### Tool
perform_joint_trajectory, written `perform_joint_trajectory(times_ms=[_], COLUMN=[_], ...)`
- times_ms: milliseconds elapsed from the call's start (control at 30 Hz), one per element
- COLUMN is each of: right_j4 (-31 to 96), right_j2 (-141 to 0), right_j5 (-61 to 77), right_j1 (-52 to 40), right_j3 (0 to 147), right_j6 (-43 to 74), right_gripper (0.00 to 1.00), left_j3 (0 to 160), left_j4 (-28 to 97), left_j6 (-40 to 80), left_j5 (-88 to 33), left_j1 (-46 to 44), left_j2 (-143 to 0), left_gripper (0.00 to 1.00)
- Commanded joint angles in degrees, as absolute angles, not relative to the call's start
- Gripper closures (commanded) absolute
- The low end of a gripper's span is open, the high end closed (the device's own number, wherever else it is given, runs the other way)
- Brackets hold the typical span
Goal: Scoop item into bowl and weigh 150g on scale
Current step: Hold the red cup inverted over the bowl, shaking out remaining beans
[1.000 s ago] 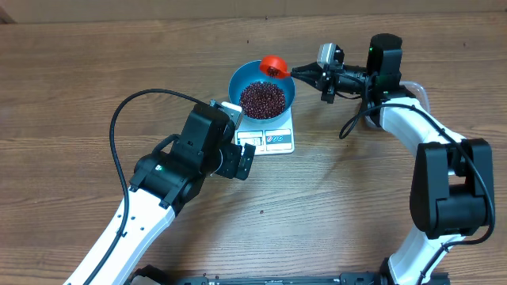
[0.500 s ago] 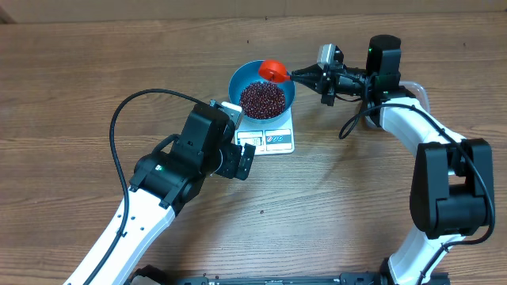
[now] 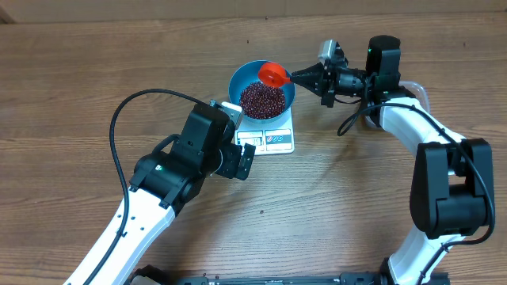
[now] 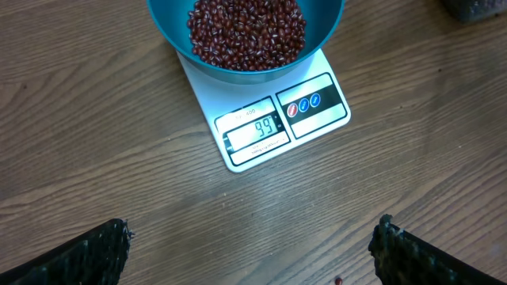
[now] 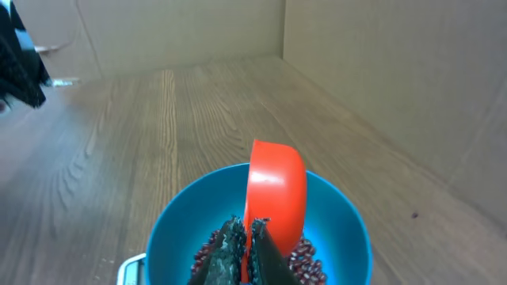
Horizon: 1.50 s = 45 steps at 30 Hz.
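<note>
Above the bowl (image 3: 235, 83), pinches a red scoop (image 3: 274, 75) with right gripper (image 3: 298, 76), holds left gripper (image 4: 253, 245) wide. Shows 99 on scale (image 4: 261, 131); needs more beans (image 4: 245, 32).

The red scoop (image 3: 274, 74) and right end effector (image 3: 302, 76) block the bowl (image 3: 235, 84) at its right rim. Its left side stands open over bare table (image 3: 71, 87).

The red scoop (image 3: 275, 75) has moved from the far rim of the blue bowl (image 3: 236, 82) inward over the beans (image 3: 262, 99). The right gripper (image 3: 304, 77) has rolled, tipping the scoop onto its edge.
</note>
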<state>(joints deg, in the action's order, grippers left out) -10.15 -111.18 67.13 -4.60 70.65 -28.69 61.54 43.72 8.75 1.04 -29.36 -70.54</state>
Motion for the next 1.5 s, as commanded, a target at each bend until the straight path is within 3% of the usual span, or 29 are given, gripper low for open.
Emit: perform_joint_trajectory(times_ms=[0, 433, 867, 1033, 1167, 1467], right_j4=[-10.17, -10.79, -20.86, -18.65, -14.68, -12.86], right_j2=[-111.24, -111.24, -111.24, -111.24, -111.24, -111.24], right_j5=[67.88, 79.85, 77.67, 70.41, 70.30, 67.94], right_j1=[-4.82, -4.75, -4.75, -4.75, -4.75, -4.75], right_j3=[70.35, 70.35, 70.35, 70.35, 70.35, 70.35], right_j6=[-23.70, -20.88, -19.92, -21.19, -27.14, -27.57], right_gripper=[0.96, 0.96, 0.96, 0.96, 0.96, 0.96], left_j3=[62.89, 62.89, 62.89, 62.89, 62.92, 62.89], left_j4=[43.51, 43.51, 43.51, 43.51, 43.51, 43.51], left_j6=[7.68, 7.68, 7.68, 7.68, 7.68, 7.68], left_j5=[0.43, 0.43, 0.43, 0.43, 0.43, 0.40], left_j1=[-29.28, -29.28, -29.28, -29.28, -29.28, -29.28], left_j2=[-70.61, -70.61, -70.61, -70.61, -70.61, -70.61], left_gripper=[0.00, 0.00, 0.00, 0.00, 0.00, 0.00])
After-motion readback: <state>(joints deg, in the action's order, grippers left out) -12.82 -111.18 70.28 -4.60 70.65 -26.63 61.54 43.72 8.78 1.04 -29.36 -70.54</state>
